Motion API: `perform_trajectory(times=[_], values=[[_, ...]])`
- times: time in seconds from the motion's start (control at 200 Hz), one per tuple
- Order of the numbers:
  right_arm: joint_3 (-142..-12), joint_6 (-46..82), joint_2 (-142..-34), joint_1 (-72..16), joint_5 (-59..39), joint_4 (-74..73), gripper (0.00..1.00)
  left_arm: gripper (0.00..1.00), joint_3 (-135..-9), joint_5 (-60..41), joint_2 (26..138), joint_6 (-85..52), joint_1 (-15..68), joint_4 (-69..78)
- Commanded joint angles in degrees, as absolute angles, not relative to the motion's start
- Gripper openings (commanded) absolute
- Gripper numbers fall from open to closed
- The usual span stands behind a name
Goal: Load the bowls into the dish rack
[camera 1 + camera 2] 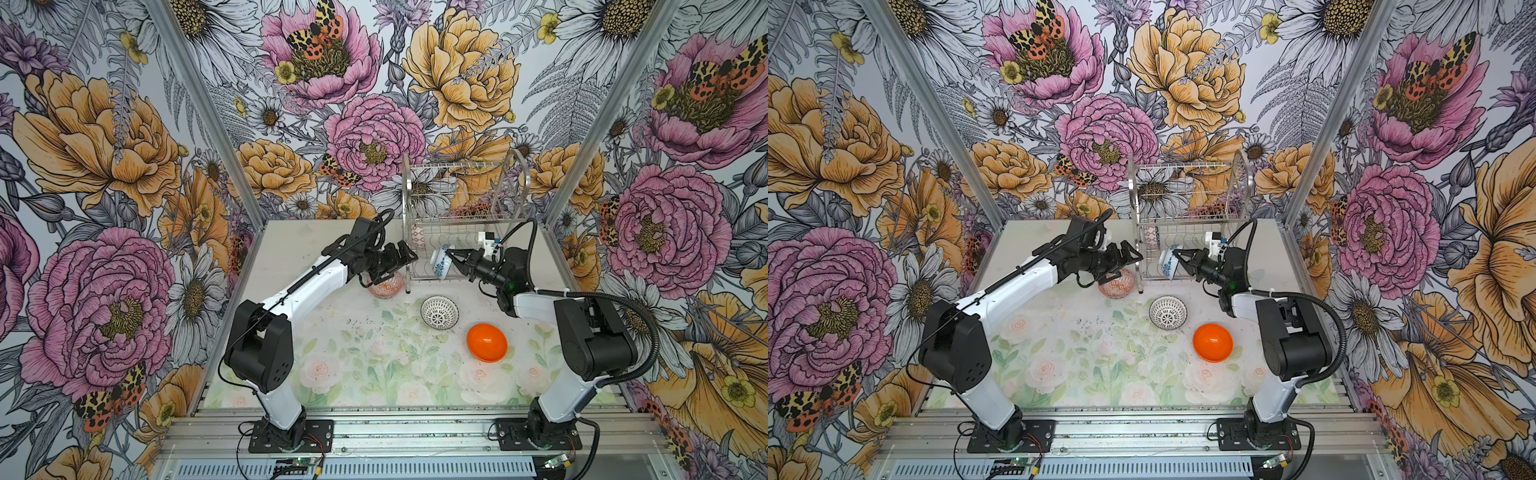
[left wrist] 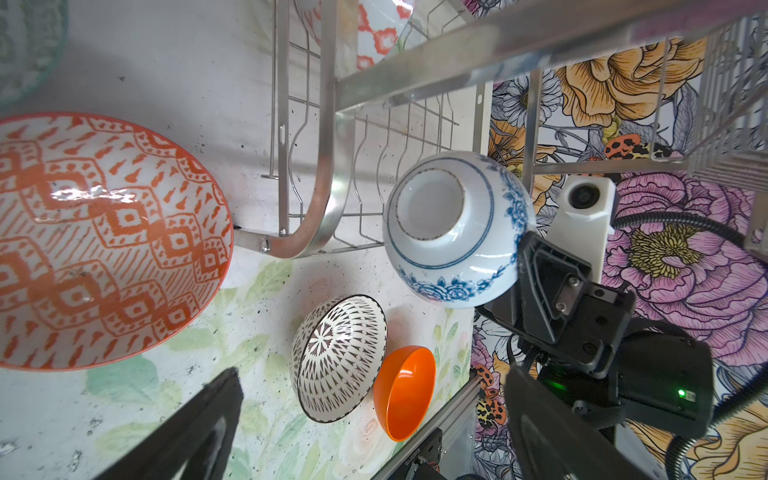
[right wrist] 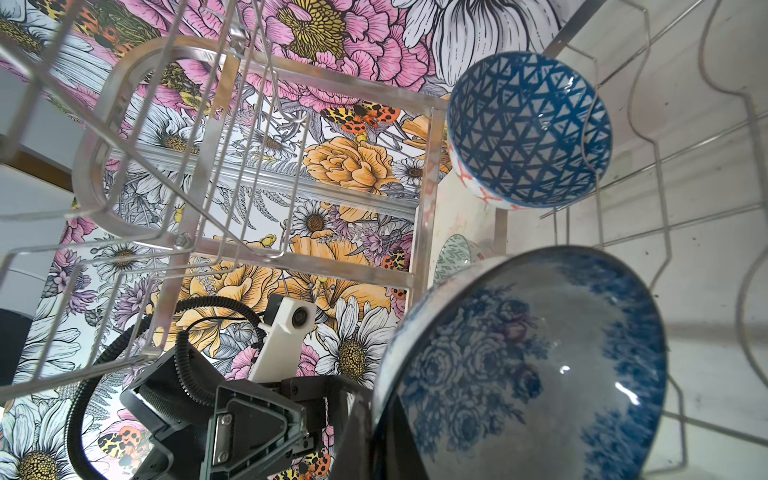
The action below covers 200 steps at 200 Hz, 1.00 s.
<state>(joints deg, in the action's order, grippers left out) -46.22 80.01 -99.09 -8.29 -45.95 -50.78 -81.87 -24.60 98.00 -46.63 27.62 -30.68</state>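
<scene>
My right gripper (image 1: 453, 254) is shut on the rim of a blue floral bowl (image 1: 441, 259), tilted on edge at the front of the dish rack's (image 1: 408, 195) lower tier. The right wrist view shows that bowl (image 3: 540, 365) over the wavy wire slots. A blue triangle-patterned bowl (image 3: 528, 129) stands in the rack farther along. My left gripper (image 1: 405, 253) hangs open and empty above an orange-white bowl (image 1: 386, 286) on the table. A black-and-white lattice bowl (image 1: 439, 312) and a plain orange bowl (image 1: 486, 343) sit in front of the rack.
A grey-green bowl (image 2: 25, 41) shows at the edge of the left wrist view, on the table near the rack's left end. The rack's upper tier (image 1: 1183, 174) holds nothing. Floral walls enclose the table on three sides.
</scene>
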Motion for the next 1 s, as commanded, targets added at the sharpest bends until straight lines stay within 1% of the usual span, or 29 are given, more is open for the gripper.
perform_trajectory(times=[0.0,0.125,0.22,0.495,0.736,0.996], values=[[-47.0,83.3,-99.6,-7.7,-45.9,-60.4,0.00,0.99,-82.8,-25.9,98.7,-45.3,27.1,-31.0],[-48.6,86.9,-102.6,-7.7,-44.7,-65.2,0.00,0.99,-82.4,-26.1,98.5,-45.2,26.9,-31.0],[-49.9,87.7,-103.7,-7.7,-43.9,-65.8,0.00,0.99,-82.0,-25.9,98.0,-45.2,26.8,-31.0],[-52.9,86.7,-105.8,-7.4,-43.5,-62.8,0.00,0.99,-81.2,-25.5,97.1,-45.3,26.5,-31.1],[-58.1,83.6,-108.9,-6.9,-43.7,-58.3,0.00,0.99,-81.1,-25.5,97.2,-45.6,26.4,-31.0],[-63.7,82.3,-113.4,-6.5,-45.3,-57.0,0.00,0.99,-81.4,-25.5,97.1,-45.6,26.3,-31.7]])
